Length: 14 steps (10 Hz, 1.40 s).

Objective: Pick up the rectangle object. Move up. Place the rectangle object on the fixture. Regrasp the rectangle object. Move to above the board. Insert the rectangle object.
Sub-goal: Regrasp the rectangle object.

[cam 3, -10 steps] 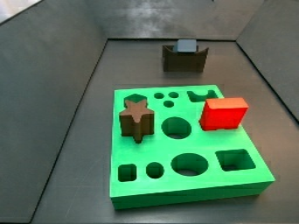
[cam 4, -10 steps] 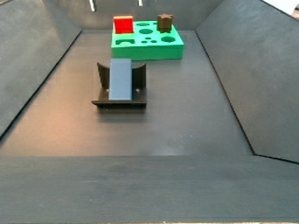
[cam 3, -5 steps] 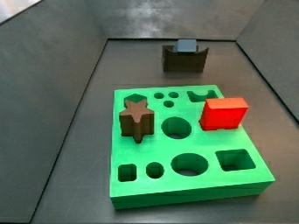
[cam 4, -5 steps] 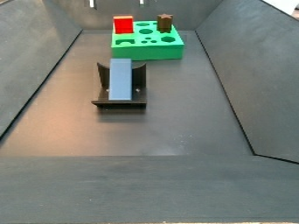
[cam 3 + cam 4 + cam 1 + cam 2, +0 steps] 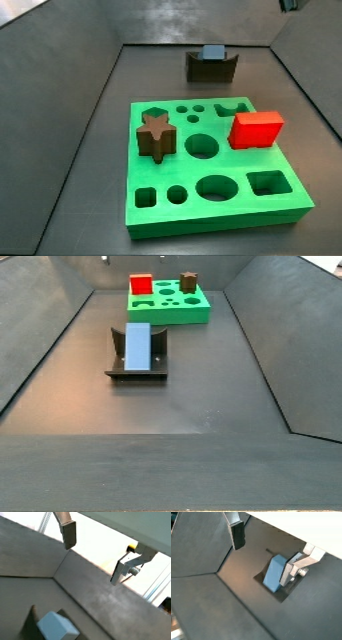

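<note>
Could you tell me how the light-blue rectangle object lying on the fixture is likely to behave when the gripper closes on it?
The rectangle object looks rigid, with flat faces, so it should probably hold its shape and not roll. Its plain smooth surface may be somewhat slippery. It lies along the fixture, likely steady until lifted. The gripper is open, above it and apart from it.
</note>
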{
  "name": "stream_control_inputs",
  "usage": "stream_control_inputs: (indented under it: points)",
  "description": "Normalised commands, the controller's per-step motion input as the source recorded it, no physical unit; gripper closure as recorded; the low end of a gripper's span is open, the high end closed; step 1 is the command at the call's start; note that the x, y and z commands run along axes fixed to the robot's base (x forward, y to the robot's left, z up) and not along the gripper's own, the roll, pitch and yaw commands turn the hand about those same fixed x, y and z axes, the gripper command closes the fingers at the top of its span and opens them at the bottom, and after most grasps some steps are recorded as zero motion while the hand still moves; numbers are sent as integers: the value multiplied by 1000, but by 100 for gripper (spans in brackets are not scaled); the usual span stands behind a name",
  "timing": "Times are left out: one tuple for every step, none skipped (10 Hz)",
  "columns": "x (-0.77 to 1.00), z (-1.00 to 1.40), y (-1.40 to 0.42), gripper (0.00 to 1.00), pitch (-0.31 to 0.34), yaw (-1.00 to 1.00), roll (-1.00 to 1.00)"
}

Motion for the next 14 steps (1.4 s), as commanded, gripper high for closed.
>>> stream_control_inputs:
  points:
    - [93,-14,-41,0,136,134,620]
    - [89,-12,-34,0,111,162,317]
    - [85,-9,-31,0,96,174,225]
    - [30,-1000,78,0,76,239,81]
    - [30,-1000,75,0,54,237,68]
    - [48,-1000,67,0,-5,217,57]
    - [54,-1000,64,0,-34,203,56]
    - [64,-1000,60,0,-99,156,59]
    - [69,-1000,57,0,-121,133,63]
    - [78,-1000,53,0,-142,93,70]
    - [84,-1000,49,0,-148,55,79]
    - [94,-1000,40,0,-136,0,83]
    - [100,-1000,37,0,-128,-16,79]
    - [97,-885,26,0,-96,-46,76]
